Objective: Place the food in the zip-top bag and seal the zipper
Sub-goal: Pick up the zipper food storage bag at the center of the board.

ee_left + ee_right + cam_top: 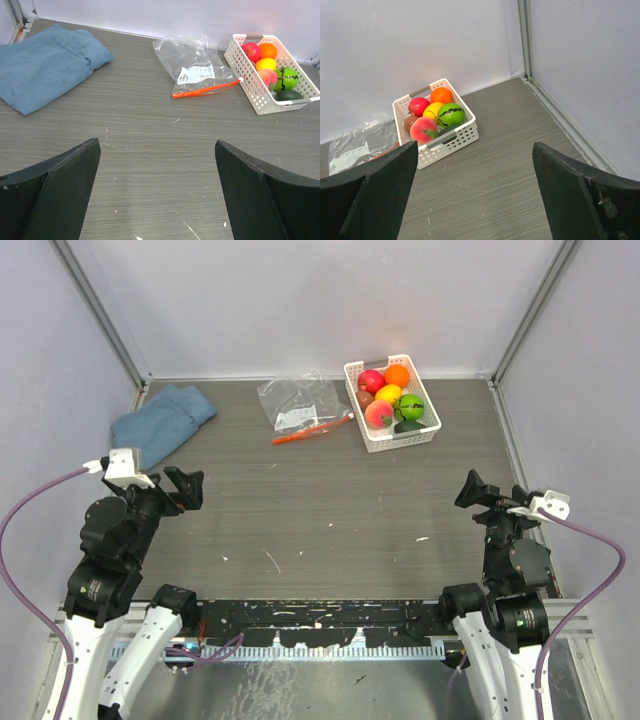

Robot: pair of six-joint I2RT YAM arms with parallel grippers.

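The food (390, 395) is a pile of small toy fruits, red, orange, yellow, peach, green and brown, lying in a white lattice basket (400, 435) at the back right. Left of the basket, the clear zip-top bag (298, 402) lies flat and empty, its red-orange zipper (312, 430) along the near edge. My left gripper (185, 490) hovers open at the near left, far from the bag (197, 70) and its zipper (205, 90). At the near right, my right gripper (470, 492) is open and faces the fruits (437, 115). Neither gripper holds anything.
A folded blue cloth (160, 420) lies at the back left, also in the left wrist view (45, 65). White walls with metal corner posts enclose the table on three sides. The basket (450, 142) sits close to the back wall.
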